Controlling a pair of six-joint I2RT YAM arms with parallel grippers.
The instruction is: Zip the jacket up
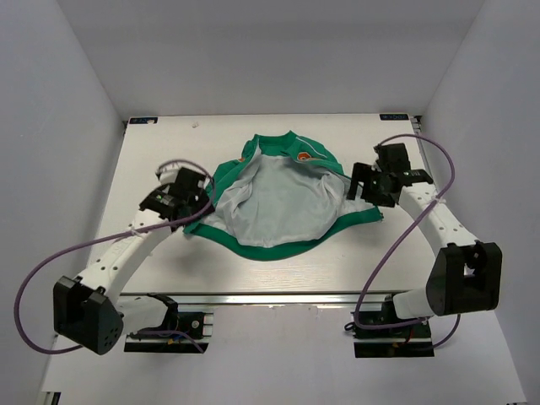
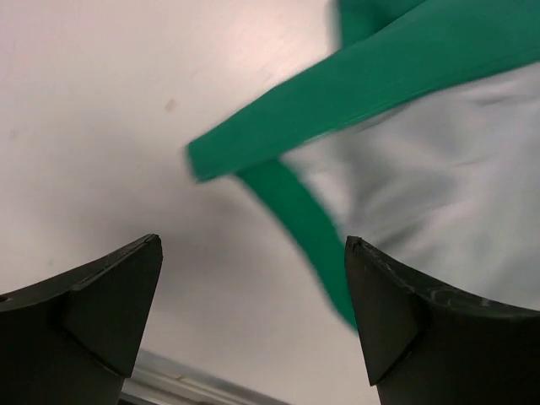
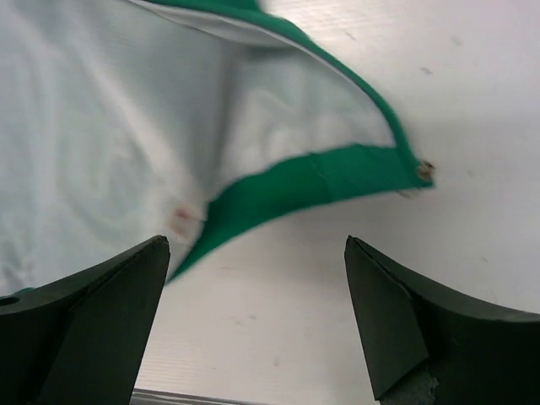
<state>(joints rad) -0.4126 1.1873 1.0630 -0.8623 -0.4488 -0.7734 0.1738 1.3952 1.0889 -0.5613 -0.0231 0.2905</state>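
Left claw (image 1: 200, 204) and right claw (image 1: 360, 182) hang released, gripping nothing, at either side of the jacket (image 1: 278, 202), which lies spread open, lining up, mid-worktop (image 1: 278, 275), so the zipping looks entirely undone.

jacket (image 1: 278, 207) on table (image 1: 169, 270), between the 2 grippers | left gripper (image 1: 201, 205): jacket corner just ahead (rest spreads rightward) | right gripper (image 1: 358, 184): jacket corner just ahead, rest leftward
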